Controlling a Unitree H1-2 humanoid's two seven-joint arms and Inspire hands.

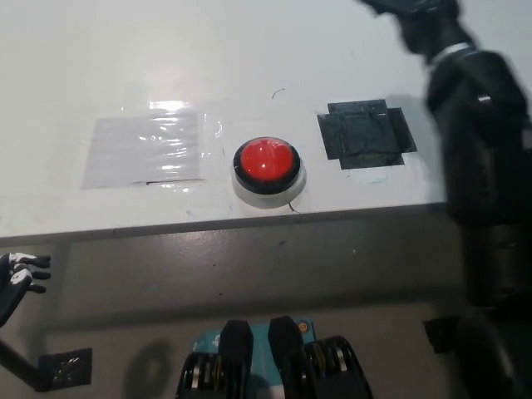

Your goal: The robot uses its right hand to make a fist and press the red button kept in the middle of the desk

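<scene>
One red button [266,162], a domed cap ringed in black on a white base, sits untouched near the desk [249,50] edge; the right hand [411,8] is mostly out of frame, grip unreadable.

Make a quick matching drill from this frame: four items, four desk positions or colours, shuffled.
Items:
1. red button
2. black tape patch
3. clear plastic sheet
4. left hand

Places:
A. off the desk, lower left edge
B. left of the button
C. right of the button
D. middle of the desk near its front edge

Pairs: 1-D, 2-C, 3-B, 4-A
</scene>
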